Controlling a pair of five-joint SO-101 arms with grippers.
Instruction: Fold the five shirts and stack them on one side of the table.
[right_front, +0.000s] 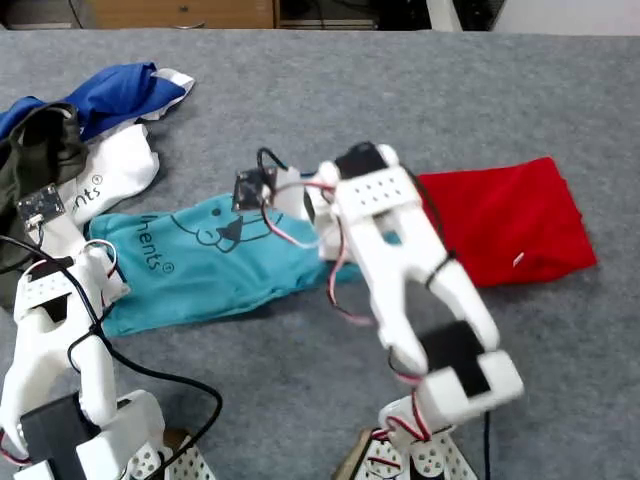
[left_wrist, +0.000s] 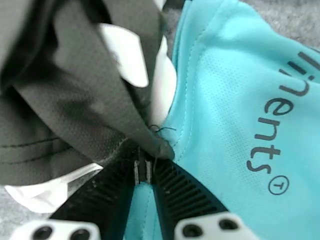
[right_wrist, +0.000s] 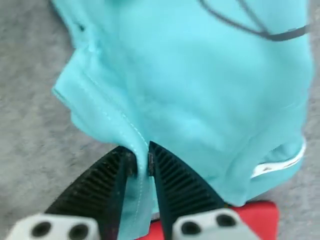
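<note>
**Booth:** Start at your fingertips. What have you got?

**Arms:** My left gripper (left_wrist: 142, 172) is clenched on a stitched edge of the teal shirt (left_wrist: 235, 100), and the cloth runs down between my ribbed black pads (left_wrist: 180, 195). A fold of the dark shirt (left_wrist: 65, 90) lies right against the tips. My right gripper (right_wrist: 141, 162) is clamped too, biting a hemmed edge of the same teal shirt at its other end.

**Booth:** And the shirt itself?

**Arms:** Bright teal, fine mesh weave, double-stitched seams. It lies in the middle of the grey table (right_front: 400, 90) as a long rumpled band, running from one grip to the other.

**Booth:** Any writing on it?

**Arms:** Dark lettering (left_wrist: 280, 125) runs close by my left grip and ends in a small circled mark. Midway along the band there's a line-drawn animal face (right_front: 215, 232).

**Booth:** Farther out?

**Arms:** Past my left grip the dark shirt heaps beside a white shirt (right_front: 115, 170), which carries dark lettering as well. A blue shirt (right_front: 110, 95) is bunched beyond them near the far corner. Over by my right grip lies the red shirt (right_front: 505, 220), folded flat, with the teal end lying against it.
</note>
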